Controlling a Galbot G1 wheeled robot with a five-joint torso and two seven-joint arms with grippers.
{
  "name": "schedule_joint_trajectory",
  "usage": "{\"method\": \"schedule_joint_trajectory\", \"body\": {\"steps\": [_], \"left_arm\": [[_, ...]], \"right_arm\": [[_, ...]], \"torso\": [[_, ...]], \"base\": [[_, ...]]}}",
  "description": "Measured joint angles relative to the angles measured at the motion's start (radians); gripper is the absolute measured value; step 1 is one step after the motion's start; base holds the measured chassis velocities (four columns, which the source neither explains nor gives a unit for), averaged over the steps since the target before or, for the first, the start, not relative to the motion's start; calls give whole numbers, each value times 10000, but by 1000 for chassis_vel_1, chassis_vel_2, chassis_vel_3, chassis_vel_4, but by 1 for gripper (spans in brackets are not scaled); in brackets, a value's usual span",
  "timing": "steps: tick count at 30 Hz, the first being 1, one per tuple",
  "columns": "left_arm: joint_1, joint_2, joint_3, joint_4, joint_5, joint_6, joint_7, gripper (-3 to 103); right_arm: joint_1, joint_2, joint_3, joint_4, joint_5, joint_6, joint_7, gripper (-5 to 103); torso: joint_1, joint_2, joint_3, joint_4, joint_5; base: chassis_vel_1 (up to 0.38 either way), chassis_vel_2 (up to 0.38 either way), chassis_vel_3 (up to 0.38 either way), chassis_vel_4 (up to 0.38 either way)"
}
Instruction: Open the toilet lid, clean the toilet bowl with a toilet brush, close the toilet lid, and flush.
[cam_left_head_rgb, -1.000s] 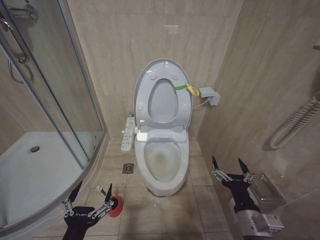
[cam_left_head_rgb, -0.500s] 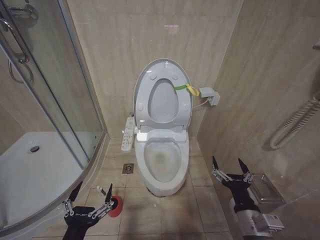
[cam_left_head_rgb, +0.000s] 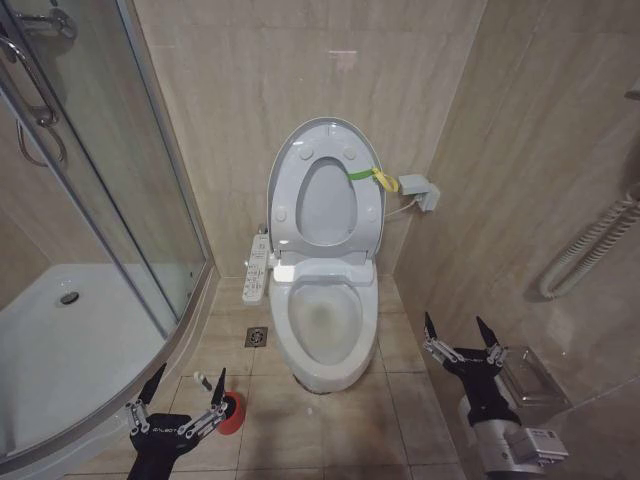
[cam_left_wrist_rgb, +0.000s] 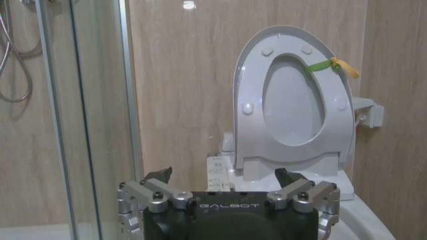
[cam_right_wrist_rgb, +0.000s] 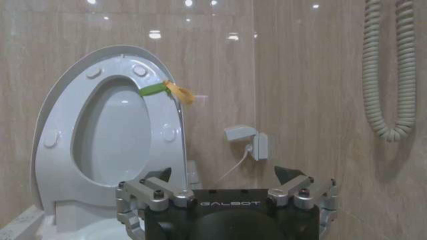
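The shower tray (cam_left_head_rgb: 60, 350) runs off the picture's left edge behind its curved glass door (cam_left_head_rgb: 110, 180), so only part of it can be seen. The toilet bowl (cam_left_head_rgb: 322, 320) stands against the back wall, open, with pale water at the bottom; its pedestal is mostly hidden beneath the rim. The toilet lid (cam_left_head_rgb: 326, 190) is raised with the ring seat folded up against it, leaning on the wall, and a yellow-green band (cam_left_head_rgb: 368, 177) is tied at its right edge. A control panel (cam_left_head_rgb: 257, 268) hangs beside the bowl on the left, its buttons too small to read.

The right gripper (cam_left_head_rgb: 462, 335) hovers low to the right of the bowl, well apart from it, fingers spread wide and holding nothing. The left gripper (cam_left_head_rgb: 180, 392) hangs low on the left near the shower's edge, its fingers parted and empty too.

The toilet brush (cam_left_head_rgb: 222, 398) sits in its red holder (cam_left_head_rgb: 231, 412) on the floor just beside the left gripper's right finger, which overlaps it in the head view; whether they touch I cannot tell. Most of the handle is hard to make out.
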Motion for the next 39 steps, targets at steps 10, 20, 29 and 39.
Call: {"method": "schedule_joint_trajectory", "body": {"steps": [10, 20, 29, 39], "left_arm": [[4, 0, 1, 0, 1, 7, -1, 100], [5, 0, 0, -1, 0, 8, 0, 100], [5, -1, -1, 0, -2, 8, 0, 100], [4, 0, 0, 0, -4, 8, 1, 100]], "right_arm": [[0, 0, 0, 0, 0, 0, 0, 100], [0, 0, 0, 0, 0, 0, 0, 100], [0, 0, 0, 0, 0, 0, 0, 100], [0, 0, 0, 0, 0, 0, 0, 100]], "torso": [[0, 0, 0, 0, 0], [0, 0, 0, 0, 0], [0, 0, 0, 0, 0], [0, 0, 0, 0, 0]], "base": [[0, 0, 0, 0], [0, 0, 0, 0], [0, 0, 0, 0], [0, 0, 0, 0]]}}
